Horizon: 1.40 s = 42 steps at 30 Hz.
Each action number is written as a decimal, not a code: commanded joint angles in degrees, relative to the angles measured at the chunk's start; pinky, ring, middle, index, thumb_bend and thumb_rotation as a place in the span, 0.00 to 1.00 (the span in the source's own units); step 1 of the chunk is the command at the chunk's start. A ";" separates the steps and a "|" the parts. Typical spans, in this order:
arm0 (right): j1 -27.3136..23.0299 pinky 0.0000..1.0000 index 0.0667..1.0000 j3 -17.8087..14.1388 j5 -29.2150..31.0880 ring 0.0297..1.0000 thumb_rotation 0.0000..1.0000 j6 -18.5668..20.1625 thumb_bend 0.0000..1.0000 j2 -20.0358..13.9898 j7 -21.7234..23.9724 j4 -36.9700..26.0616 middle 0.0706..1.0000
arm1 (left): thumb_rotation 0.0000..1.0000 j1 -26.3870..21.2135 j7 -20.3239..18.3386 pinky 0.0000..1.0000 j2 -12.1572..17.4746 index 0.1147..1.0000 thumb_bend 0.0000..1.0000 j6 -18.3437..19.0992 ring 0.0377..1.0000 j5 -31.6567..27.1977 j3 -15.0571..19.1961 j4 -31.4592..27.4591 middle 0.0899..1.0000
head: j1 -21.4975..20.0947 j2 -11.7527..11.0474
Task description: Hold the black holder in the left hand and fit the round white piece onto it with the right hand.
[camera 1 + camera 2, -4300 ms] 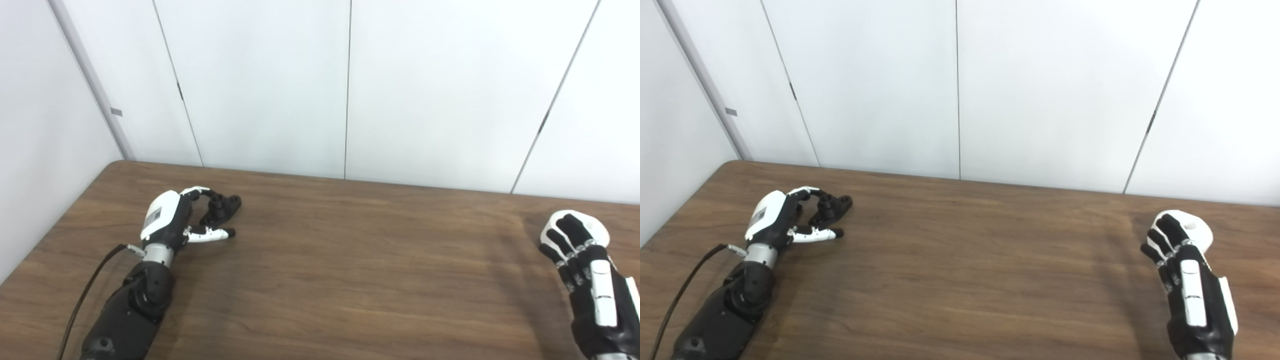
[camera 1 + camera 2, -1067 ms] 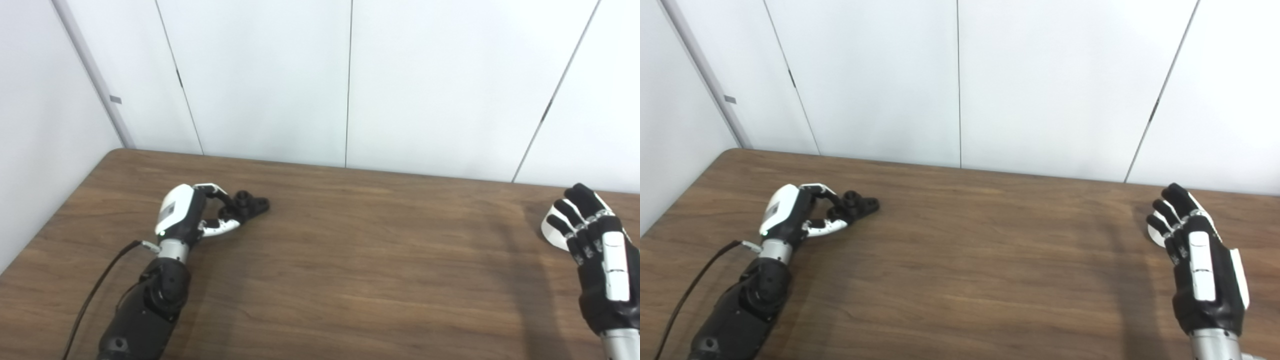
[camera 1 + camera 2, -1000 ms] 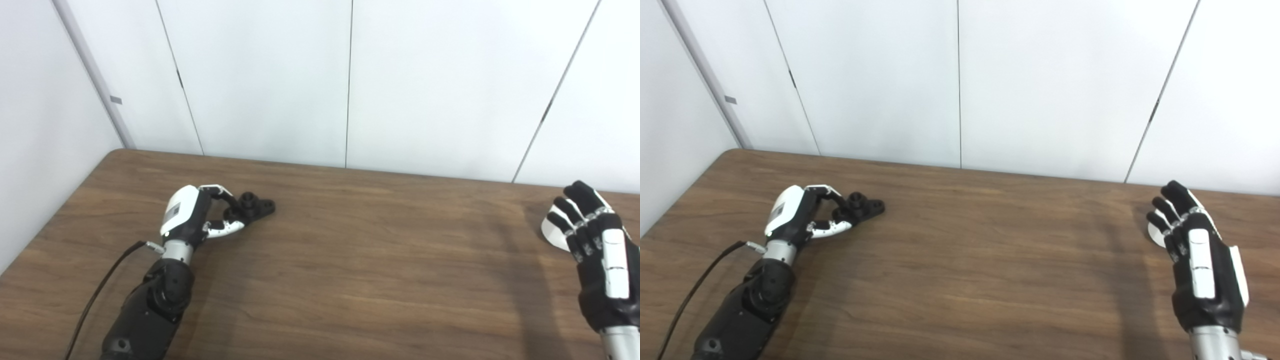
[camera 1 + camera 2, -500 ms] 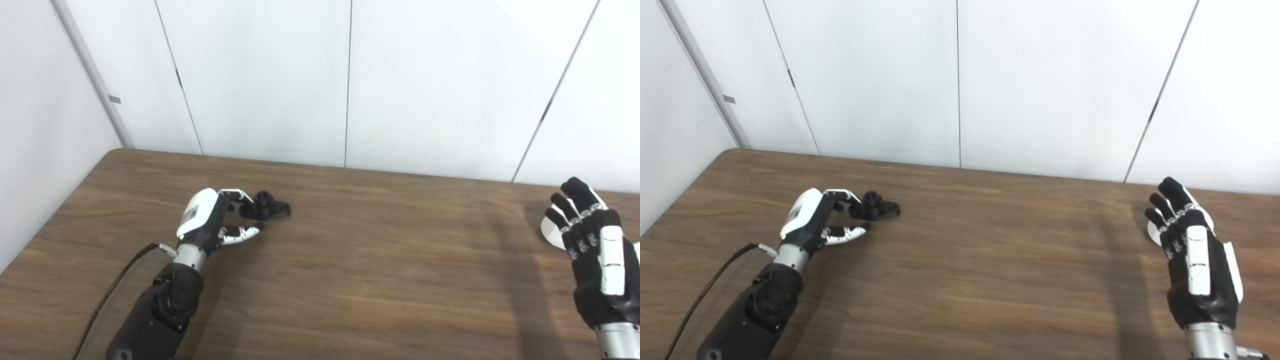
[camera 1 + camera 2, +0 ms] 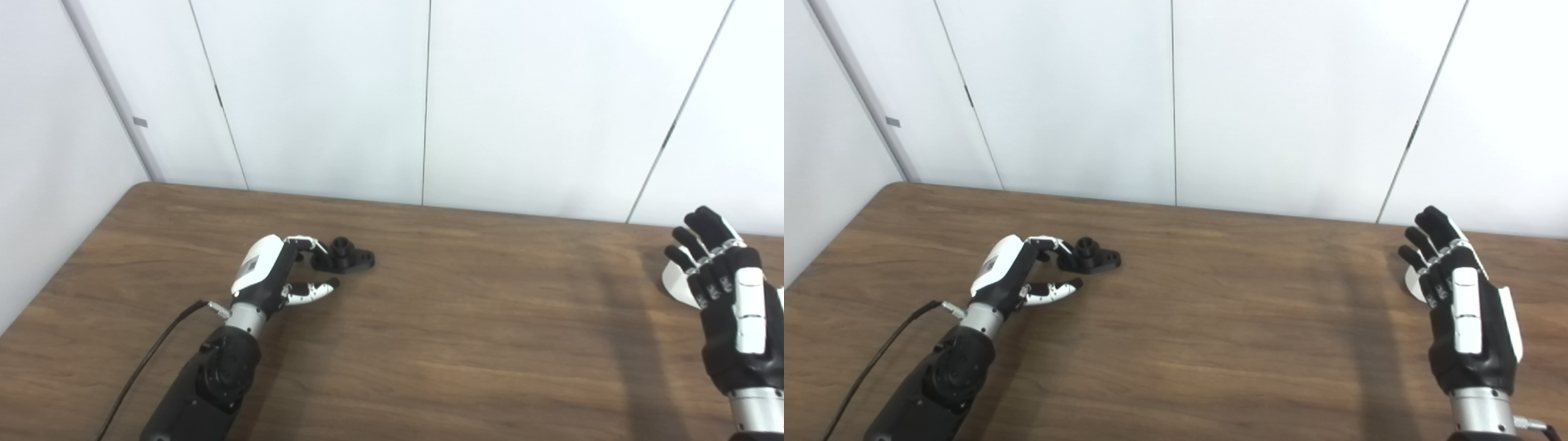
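The black holder (image 5: 346, 258) lies flat on the brown table (image 5: 465, 318), left of the middle. My left hand (image 5: 274, 274) is just to its left. The curled fingertips (image 5: 309, 243) touch the holder's left end, while the thumb points right and stands apart from it, so the hand is partly open. At the far right my right hand (image 5: 729, 294) is raised with its fingers spread, open and holding nothing. Behind it the round white piece (image 5: 675, 283) rests on the table, mostly hidden by the hand; only its left edge shows.
A black cable (image 5: 153, 355) runs from the left wrist toward the bottom edge. White wall panels (image 5: 422, 98) stand right behind the table's far edge. Another white wall (image 5: 49, 184) is beyond its left edge.
The left hand and the black holder have shifted right along the table, and the thumb has come away from the holder. The right hand has lifted slightly above the white piece.
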 commanded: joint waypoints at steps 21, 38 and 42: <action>-1.38 0.87 0.84 -0.93 0.35 0.89 0.85 -1.94 0.36 -0.61 0.35 -0.40 0.89 | 0.28 -3.08 2.87 0.72 1.13 0.83 1.00 -5.23 0.82 0.19 3.47 5.86 0.85 | 0.54 -0.77; -0.18 0.85 0.84 -0.90 0.55 0.88 0.83 -3.57 0.36 -0.58 1.03 -0.20 0.89 | 0.25 -10.96 -4.02 0.74 5.38 0.86 1.00 -3.52 0.86 0.64 -1.29 17.10 0.88 | 0.06 -2.69; 0.09 0.85 0.84 -0.92 0.57 0.88 0.85 -3.07 0.36 -0.78 1.06 -0.76 0.88 | 0.28 -12.61 -3.69 0.76 5.42 0.87 1.00 -3.19 0.87 1.19 -2.20 19.20 0.89 | -0.12 -3.10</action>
